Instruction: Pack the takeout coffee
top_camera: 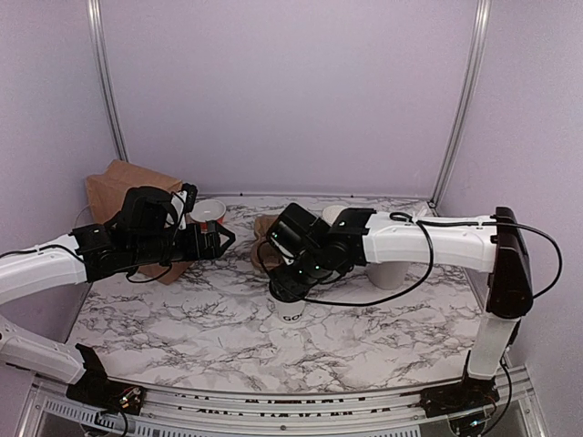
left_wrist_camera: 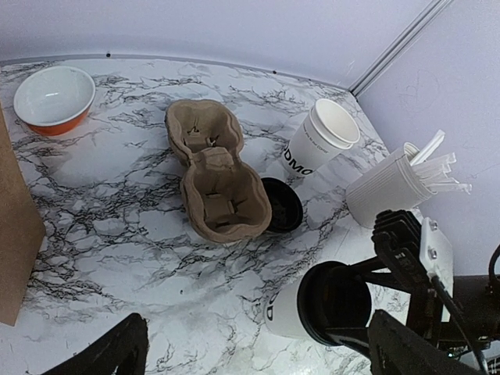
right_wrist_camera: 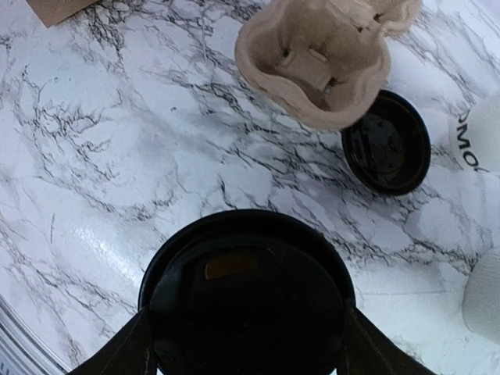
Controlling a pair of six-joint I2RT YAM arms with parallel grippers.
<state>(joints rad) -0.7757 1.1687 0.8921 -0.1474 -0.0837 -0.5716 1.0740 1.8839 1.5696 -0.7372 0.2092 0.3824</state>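
right pincer (right_wrist_camera: 246, 332): fingers astride the black lid of the takeout coffee (right_wrist_camera: 246, 266), clamping it
takeout coffee: directly beneath right pincer, on the marble table (right_wrist_camera: 117, 156)
left pincer (left_wrist_camera: 262, 351): fingers wide apart, holding nothing
cup carrier (right_wrist_camera: 320, 62): beyond right pincer

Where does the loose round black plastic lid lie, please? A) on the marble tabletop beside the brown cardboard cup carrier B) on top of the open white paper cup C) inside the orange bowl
A: the loose black lid lies flat on the marble tabletop, right beside the brown cardboard cup carrier.
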